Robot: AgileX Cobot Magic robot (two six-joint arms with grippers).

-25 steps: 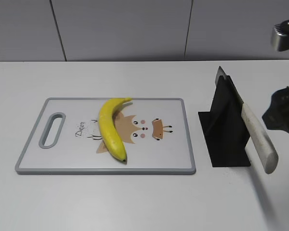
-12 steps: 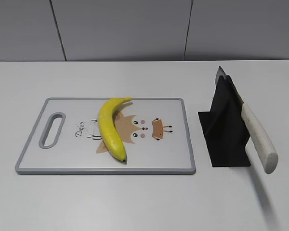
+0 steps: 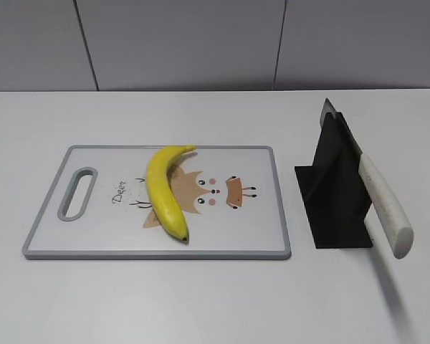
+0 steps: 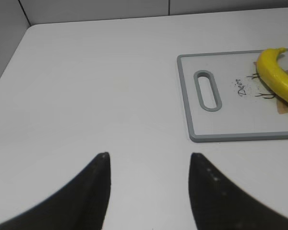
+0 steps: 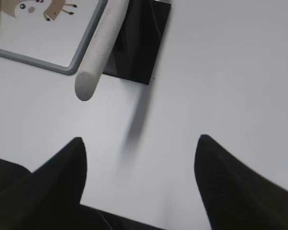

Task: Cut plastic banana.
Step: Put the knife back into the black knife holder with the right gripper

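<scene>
The yellow plastic banana [image 3: 163,190] lies whole on the grey-rimmed cutting board [image 3: 276,201], left of its deer picture. It also shows at the right edge of the left wrist view [image 4: 280,79]. A knife with a white handle [image 3: 384,204] rests slanted in a black stand [image 3: 335,190] to the right of the board; its handle shows in the right wrist view [image 5: 101,47]. My left gripper [image 4: 149,155] is open and empty over bare table left of the board. My right gripper [image 5: 140,141] is open and empty, in front of the knife handle. Neither gripper shows in the exterior view.
The white table [image 3: 201,294] ends at a grey panelled wall [image 3: 201,43] at the back. The board has a handle slot [image 3: 78,192] at its left end, also seen in the left wrist view [image 4: 207,89]. The table's rounded corner [image 4: 31,26] lies far left.
The right arm, seen at the right edge of the exterior view one second ago, has moved out of that view. The banana, board and knife have not moved.
</scene>
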